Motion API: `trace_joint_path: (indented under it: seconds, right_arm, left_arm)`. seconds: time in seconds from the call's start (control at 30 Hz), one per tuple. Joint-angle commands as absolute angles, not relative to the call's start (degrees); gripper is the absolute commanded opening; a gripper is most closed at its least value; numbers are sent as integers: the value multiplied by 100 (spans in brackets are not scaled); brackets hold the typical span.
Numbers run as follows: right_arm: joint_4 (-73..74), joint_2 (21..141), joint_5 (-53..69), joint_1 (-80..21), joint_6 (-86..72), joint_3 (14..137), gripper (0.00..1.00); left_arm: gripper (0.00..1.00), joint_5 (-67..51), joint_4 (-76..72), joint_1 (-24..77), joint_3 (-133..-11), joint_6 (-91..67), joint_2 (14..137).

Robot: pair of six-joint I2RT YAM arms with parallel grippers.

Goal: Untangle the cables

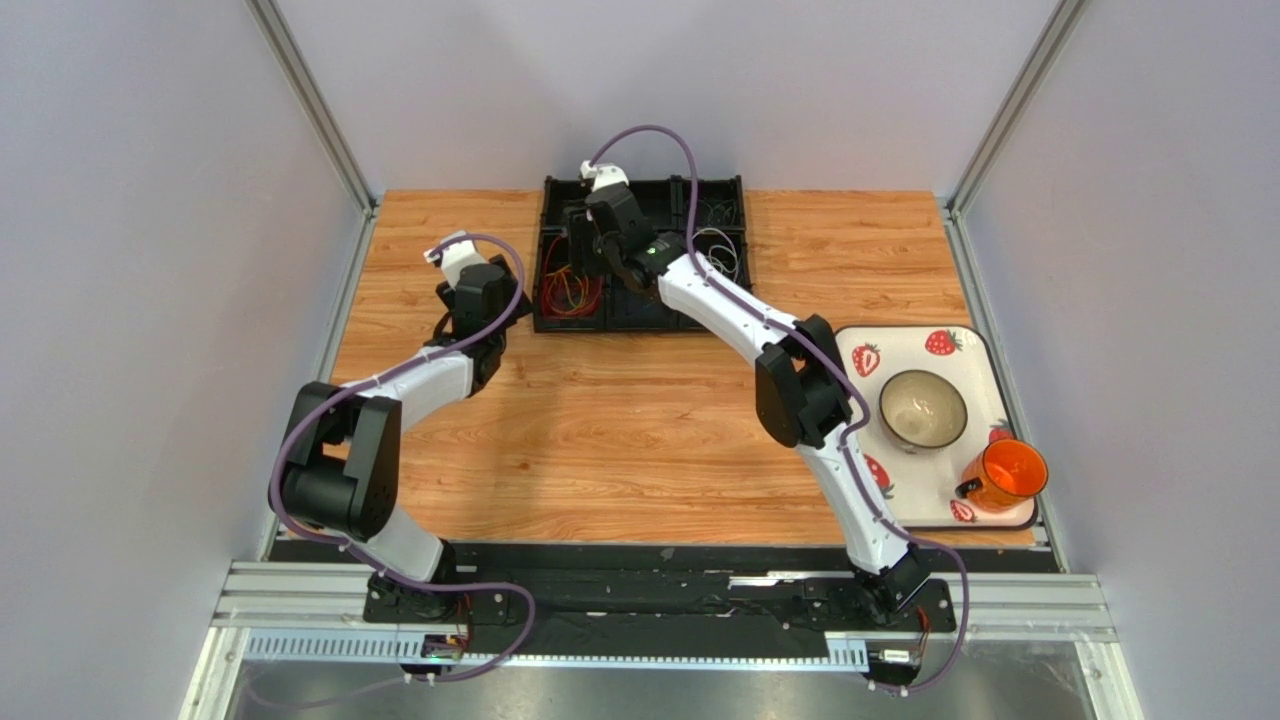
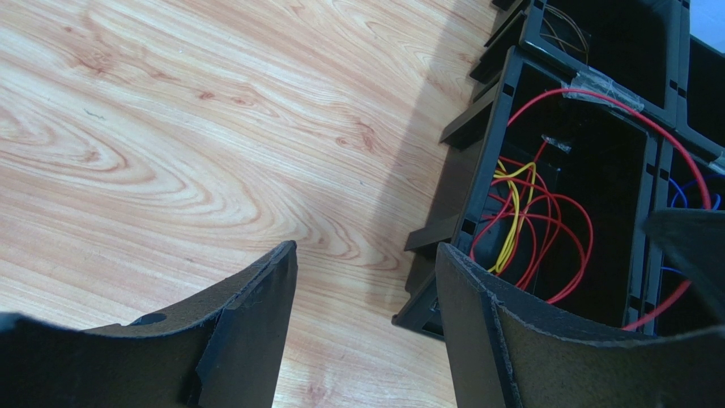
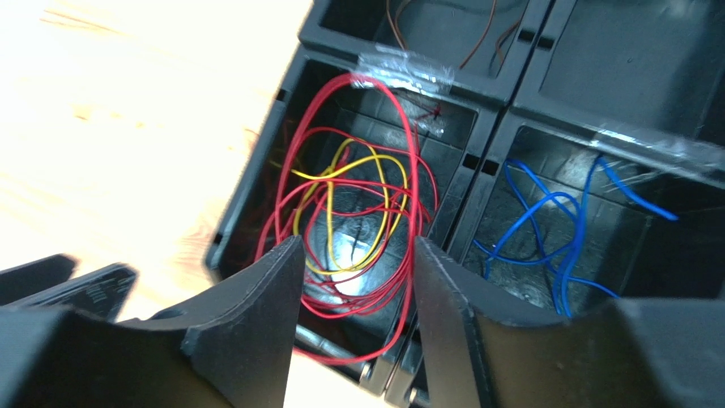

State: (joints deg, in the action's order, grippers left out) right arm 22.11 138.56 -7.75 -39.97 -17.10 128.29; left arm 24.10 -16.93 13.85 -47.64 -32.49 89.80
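Left gripper [image 2: 366, 255] hangs over bare table [image 2: 128, 127], fingers spread, nothing between them; the black tray [image 2: 464, 187] starts just to its right. Right gripper [image 3: 357, 246] is further out, directly above the tray's left compartment, fingers parted too and clamping nothing visible — the red-and-yellow tangle [image 3: 353, 191] sits straight below the gap. So the right arm is the nearer one; the move looks like a plain descent, no sideways shift. The big red loop runs near-to-far and rises to the compartment's far rim, where clear tape [image 3: 404, 68] seems to pin it — a pull could snag there. Blue cables [image 3: 553, 229] lie apart in the next compartment to the right, past the divider.
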Motion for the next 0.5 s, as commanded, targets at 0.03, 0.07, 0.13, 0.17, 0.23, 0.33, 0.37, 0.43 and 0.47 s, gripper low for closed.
trace_joint_path:
  seconds: [0.03, 0.07, 0.13, 0.17, 0.23, 0.33, 0.37, 0.43, 0.47]
  right_arm:
    - [2460, 13035, -782, -4122, -1564, 12877, 56]
    - [2470, 12930, -791, -4122, -1564, 12702, 56]
    - [2312, 12526, -800, -4122, -1591, 12368, 58]
    - [2207, 12377, -791, -4122, -1617, 12027, 59]
    - [1943, 12191, -730, -4122, -1565, 11883, 67]
    - [2336, 12567, -765, -4113, -1398, 12600, 71]
    - [2573, 12690, -791, -4122, -1371, 13186, 71]
    - [2926, 12780, -931, -4166, -1354, 13351, 69]
    - [2831, 12666, -949, -4175, -1362, 13211, 69]
  left_arm:
    - [70, 2400, -1846, 1362, -4834, -3234, 8912]
    - [70, 2391, -1837, 1362, -4834, -3234, 8912]
    - [70, 2356, -1837, 1362, -4843, -3243, 8930]
    - [70, 2347, -1846, 1362, -4851, -3252, 8930]
    - [70, 2347, -1846, 1362, -4834, -3252, 8921]
    - [70, 2355, -1854, 1362, -4825, -3243, 8930]
    - [69, 2355, -1846, 1362, -4825, -3243, 8921]
    - [70, 2373, -1872, 1362, -4808, -3234, 8895]
    - [70, 2373, -1898, 1362, -4790, -3226, 8886]
